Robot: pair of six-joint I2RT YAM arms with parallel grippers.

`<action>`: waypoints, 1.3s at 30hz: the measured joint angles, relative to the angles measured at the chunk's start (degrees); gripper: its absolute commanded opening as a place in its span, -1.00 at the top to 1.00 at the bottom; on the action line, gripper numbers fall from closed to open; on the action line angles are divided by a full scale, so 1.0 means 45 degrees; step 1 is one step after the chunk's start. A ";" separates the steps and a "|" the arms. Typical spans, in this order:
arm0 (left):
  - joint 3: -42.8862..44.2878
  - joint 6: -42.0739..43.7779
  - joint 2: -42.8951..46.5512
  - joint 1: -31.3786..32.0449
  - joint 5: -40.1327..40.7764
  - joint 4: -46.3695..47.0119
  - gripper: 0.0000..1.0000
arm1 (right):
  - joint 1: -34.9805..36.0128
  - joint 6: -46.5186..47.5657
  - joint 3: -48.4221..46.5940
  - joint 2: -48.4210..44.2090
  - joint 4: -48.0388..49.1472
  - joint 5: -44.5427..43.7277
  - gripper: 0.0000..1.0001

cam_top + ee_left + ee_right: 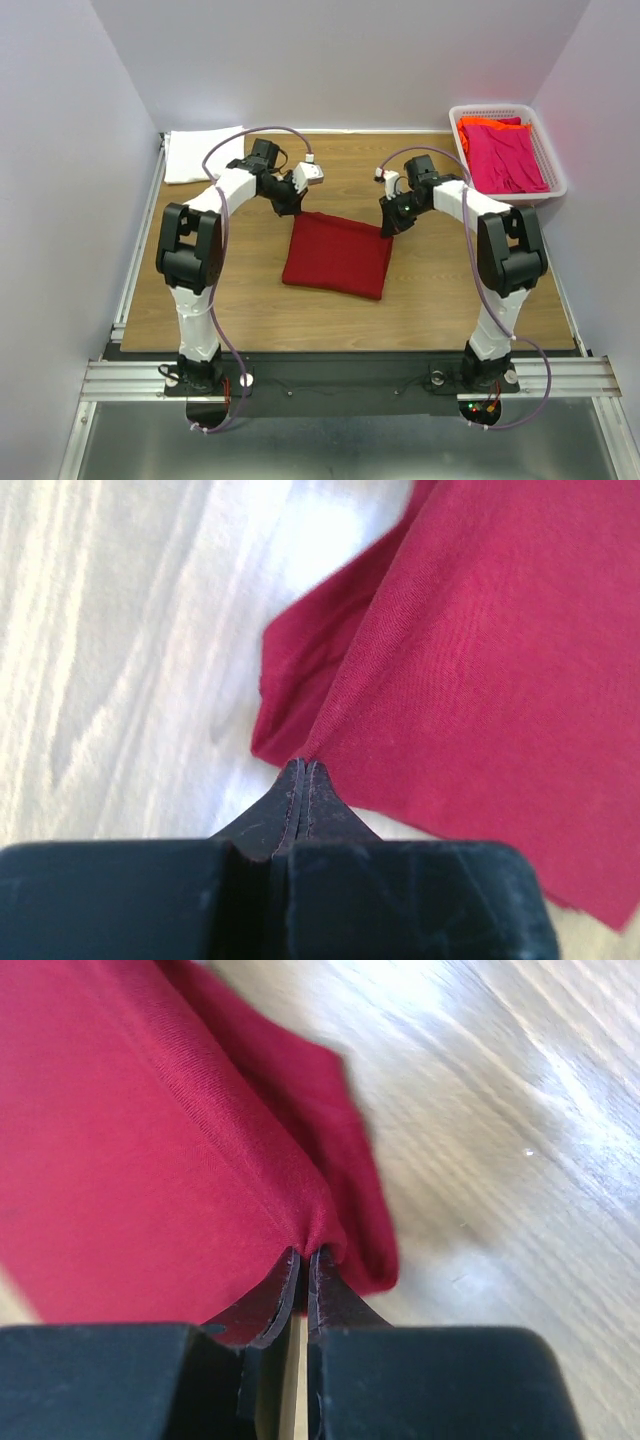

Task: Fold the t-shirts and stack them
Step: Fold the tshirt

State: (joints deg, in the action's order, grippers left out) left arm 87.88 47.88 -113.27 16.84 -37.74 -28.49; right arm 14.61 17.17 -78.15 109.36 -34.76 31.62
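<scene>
The dark red t-shirt (338, 255), folded square, is laid at the middle of the surface (440, 295). Its far corners are pinched by the left tool (303, 767) and right tool (306, 1254), each pressed together on the cloth. It is judged soft, light and limp, so it is best held at the doubled edges.

You are working in a robotics lab cell, not a home. Plain pale walls (60, 200) box the wooden desk (340, 310) in on three sides, like a test booth. The left arm (200, 250) and right arm (500, 250) are bolted to an aluminium rail (340, 378) at the near edge. Purple cables (262, 128) loop along them, and small lights (480, 408) glow at the bases. Household things are few: a dark red t-shirt (338, 255) on the wood and a white lattice basket (500, 108) in the far corner.
</scene>
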 measured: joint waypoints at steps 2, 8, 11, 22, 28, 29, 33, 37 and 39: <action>0.0515 -0.0160 -0.0578 0.0170 0.0219 0.0117 1.00 | 0.0034 -0.0087 -0.0005 0.0510 0.0233 -0.0505 0.99; 0.1511 -0.0719 -0.2390 0.0612 0.1064 0.0738 1.00 | 0.0044 -0.0194 -0.0753 0.1433 0.0525 -0.1443 0.99; 0.1394 -0.1010 -0.2453 0.0665 0.1253 0.0996 1.00 | 0.0044 -0.0063 -0.1467 0.1948 0.0622 -0.1724 0.99; -0.2472 -0.2089 0.0729 0.0763 0.1880 0.0976 1.00 | 0.0369 0.0933 -0.1914 0.2268 0.1681 -0.2288 0.99; -0.1481 -0.2642 0.0651 0.0733 0.2220 0.1039 1.00 | 0.0476 0.0971 -0.1651 0.2016 0.1715 -0.2739 0.94; -0.1205 -0.2686 0.0495 0.0685 0.2249 0.1103 1.00 | 0.0476 0.0947 -0.1671 0.2016 0.1705 -0.2803 0.85; -0.0534 -0.2832 -0.0447 0.0432 0.2312 0.1472 0.85 | 0.0476 0.0758 -0.1923 0.2108 0.1545 -0.3050 0.23; -0.0107 -0.3065 -0.1443 0.0136 0.2055 0.1676 0.30 | 0.0500 0.0369 -0.2220 0.2268 0.1520 -0.3415 -0.13; 0.0063 -0.3133 -0.1443 -0.0044 0.2074 0.1744 0.12 | 0.0500 0.0141 -0.2293 0.2263 0.1501 -0.3570 -0.14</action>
State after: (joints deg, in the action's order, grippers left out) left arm 88.16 33.78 -119.77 16.64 -28.40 -20.64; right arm 16.86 17.80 -88.47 119.55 -28.01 15.55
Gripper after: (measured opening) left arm 0.332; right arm 0.554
